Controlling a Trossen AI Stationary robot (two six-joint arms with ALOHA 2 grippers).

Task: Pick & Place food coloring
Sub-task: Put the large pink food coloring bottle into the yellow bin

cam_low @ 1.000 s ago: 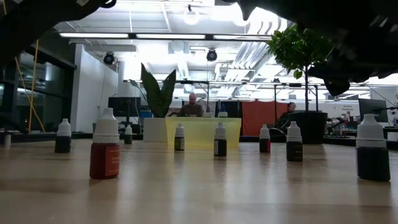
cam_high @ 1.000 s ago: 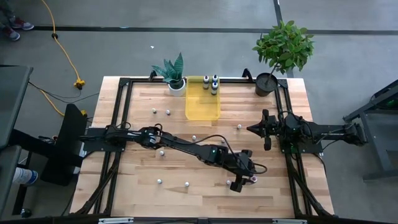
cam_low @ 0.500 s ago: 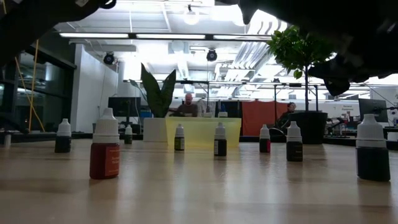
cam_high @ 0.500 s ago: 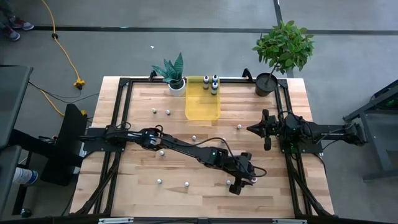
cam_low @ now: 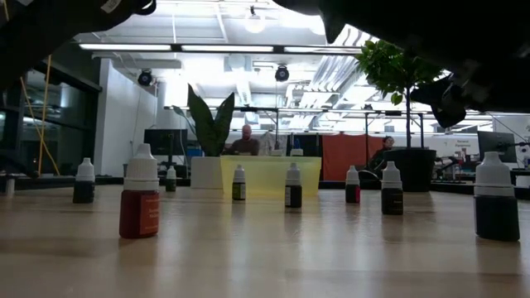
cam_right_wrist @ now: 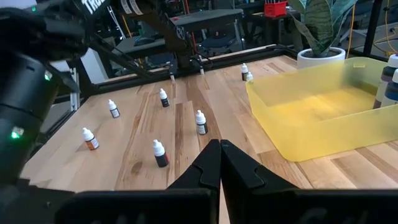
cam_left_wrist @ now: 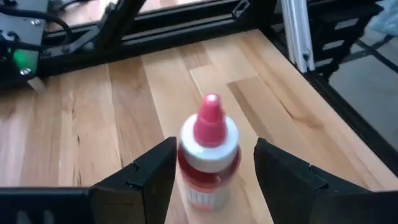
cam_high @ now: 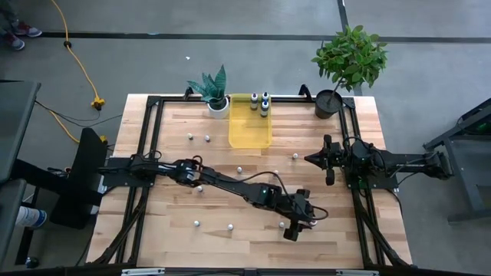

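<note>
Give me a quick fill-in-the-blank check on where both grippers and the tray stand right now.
1. The left gripper has its fingers open on either side of a bottle with a ____ cap.
2. The right gripper is ____, holding nothing.
3. The yellow tray holds ____ bottles at its far end.

Missing words: pink; shut; three

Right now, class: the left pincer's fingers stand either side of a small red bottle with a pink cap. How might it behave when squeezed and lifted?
The red bottle looks tiny, so probably light. It stands upright and narrow, so an off-centre touch from the left pincer might tip it. Its rounded body may roll if toppled on the table.
</note>
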